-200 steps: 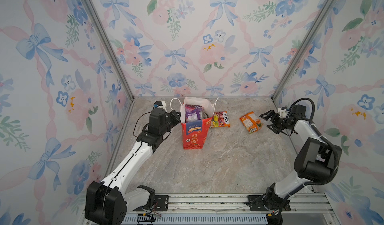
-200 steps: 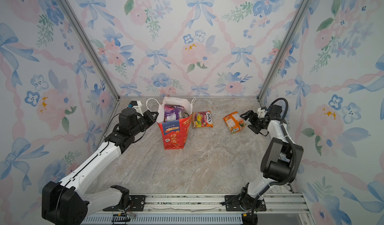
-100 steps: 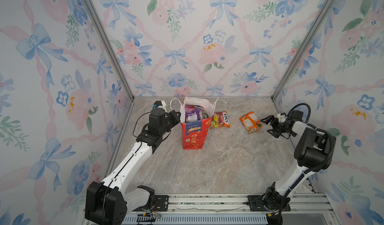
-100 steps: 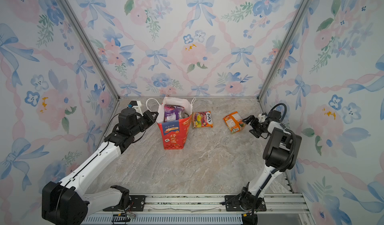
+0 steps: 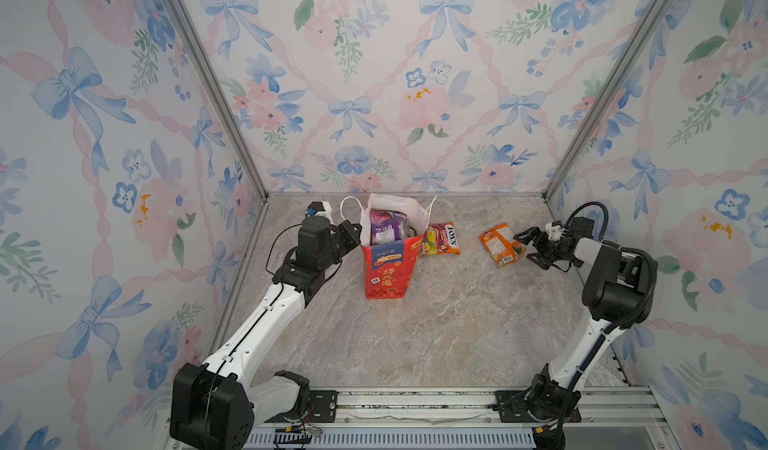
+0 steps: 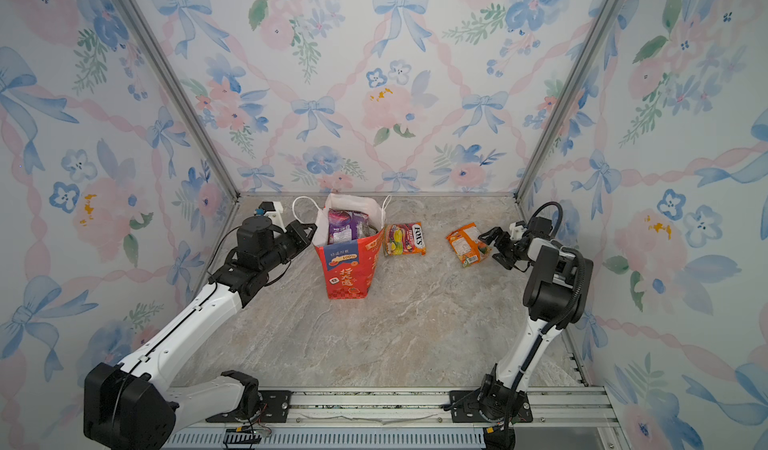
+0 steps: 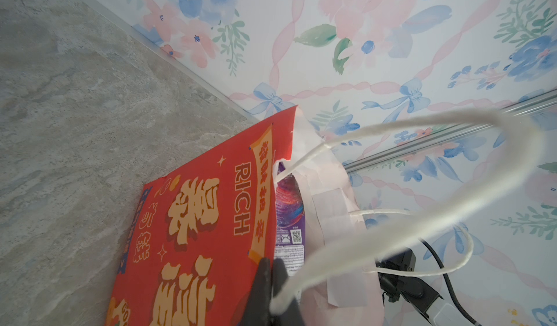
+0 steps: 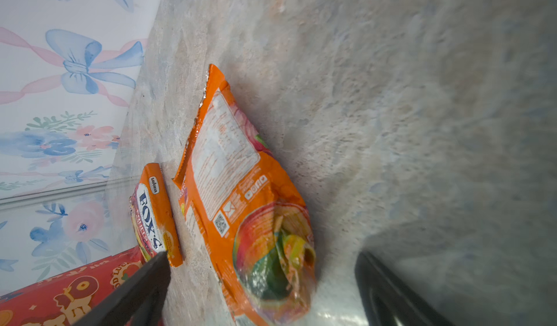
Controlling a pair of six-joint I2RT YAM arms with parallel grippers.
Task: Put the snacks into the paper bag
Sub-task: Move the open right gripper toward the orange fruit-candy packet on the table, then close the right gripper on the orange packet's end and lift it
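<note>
Two snacks outside: the orange packet and the red-yellow FOX'S packet lie flat on the table. The FOX'S one is just beside the paper bag, the orange one further toward the right arm.
Already inside: a purple packet stands in the bag's mouth; anything beneath it is hidden.
Paper bag: upright, mouth open, white lining showing.
Left gripper: pinched closed on the bag's rim at its left edge, steadying it. The cord handle loops past the fingers; whether it is also caught I cannot tell.
Right gripper: jaws wide apart, low over the table, astride the near end of the orange packet, holding nothing.
Handling, orange packet: judged light, soft and puffy, with glossy film that is likely slippery and will crumple under the pads.
Where to grip: the near sealed end or the bulging lower body between the jaws looks best; a flat pinch from above may slide off.
Handling, bag: thin paper, likely to tip or fold if a packet is pushed against its wall.
Risk: a loosely held packet could swing and catch the rim.
</note>
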